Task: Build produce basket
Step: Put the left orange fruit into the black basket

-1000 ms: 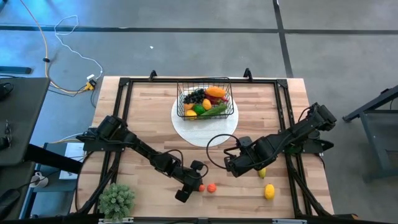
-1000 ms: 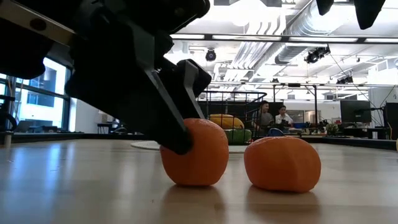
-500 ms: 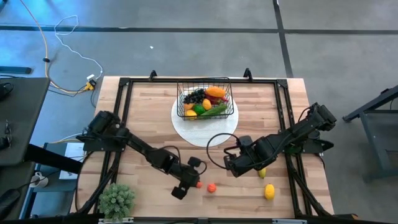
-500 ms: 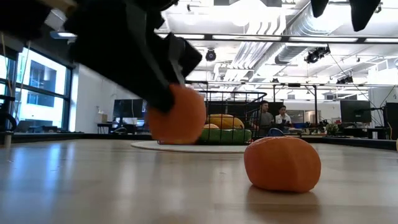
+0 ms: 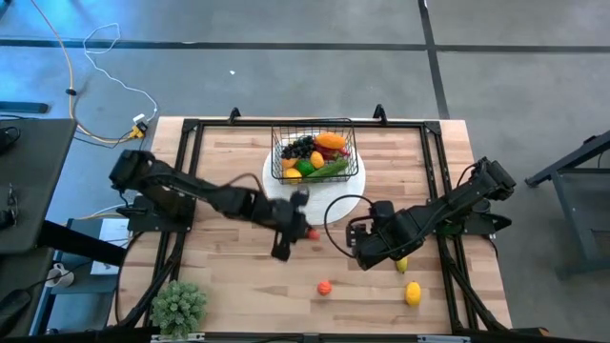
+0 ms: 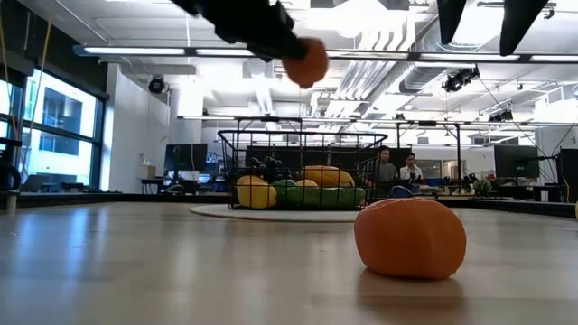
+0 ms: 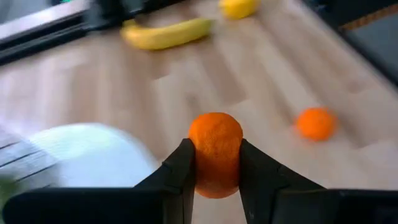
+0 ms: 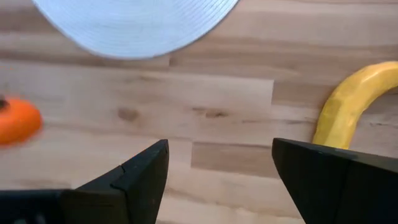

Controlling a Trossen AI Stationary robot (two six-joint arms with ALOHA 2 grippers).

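My left gripper point(image 5: 307, 232) is shut on an orange piece point(image 7: 215, 152), held high above the table between the table's middle and the white plate point(image 5: 315, 202). In the low view the piece point(image 6: 307, 61) hangs well above the black wire basket point(image 5: 316, 152). The basket stands on the plate and holds several fruits. A second orange piece point(image 5: 324, 287) lies on the table near the front edge. My right gripper point(image 8: 217, 174) is open and empty, high over the table beside the banana point(image 8: 348, 102). A lemon point(image 5: 413, 292) lies at the front right. My left gripper pinches the orange piece by its two opposite sides point(image 7: 198, 163) between its two fingers. About half of the piece sticks out past the fingertips. The piece is lifted clear of the table.
A spiky green potted plant point(image 5: 179, 305) stands at the front left corner. A black frame point(image 5: 191, 129) runs around the table's edges. People sit in the room far behind the table point(image 6: 397, 170).
My left gripper has lifted the orange piece off the table near the front edge. It has carried the piece up and toward the far edge, closer to the plate and basket. The second orange piece has stayed where it was.
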